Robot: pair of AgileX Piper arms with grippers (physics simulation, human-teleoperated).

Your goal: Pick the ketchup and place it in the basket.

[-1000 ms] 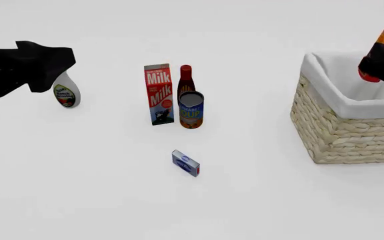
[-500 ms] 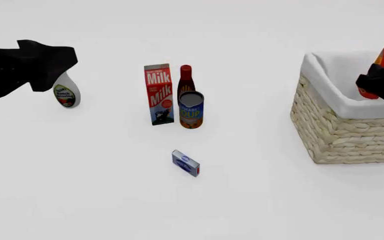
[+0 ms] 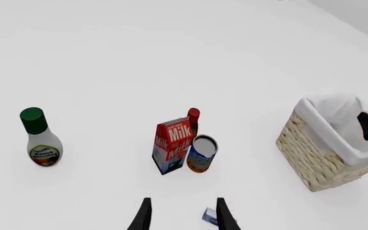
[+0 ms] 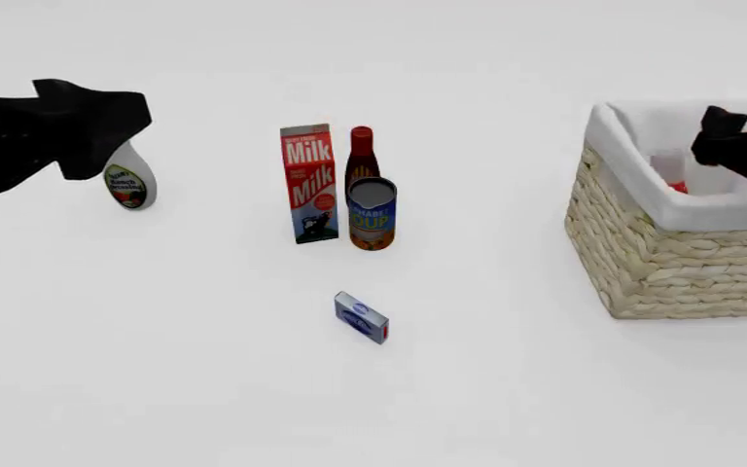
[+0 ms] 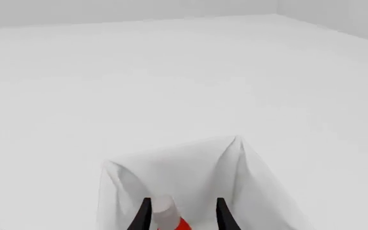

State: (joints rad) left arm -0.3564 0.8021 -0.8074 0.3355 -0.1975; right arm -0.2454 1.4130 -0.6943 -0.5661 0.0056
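Note:
The ketchup point(image 4: 676, 186) shows as a patch of red low inside the basket point(image 4: 672, 268), against the white lining. In the right wrist view its white cap and red body point(image 5: 168, 216) sit between the spread fingers without filling the gap. My right gripper point(image 5: 182, 218) is open and hangs over the basket's lining point(image 5: 190, 172); from the front it is a dark shape point(image 4: 737, 146) above the rim. My left gripper point(image 3: 182, 218) is open and holds nothing, far to the left of the table.
A milk carton point(image 4: 306, 183), a slim dark-red bottle point(image 4: 361, 156) and a soup can point(image 4: 373, 214) stand together mid-table. A small blue box point(image 4: 362, 317) lies nearer me. A white bottle with a green cap point(image 3: 42, 139) stands at the left, partly behind the left arm point(image 4: 50, 131).
The right gripper came down over the basket with the ketchup and opened; the bottle dropped from above the rim to inside the basket. The left arm has not moved.

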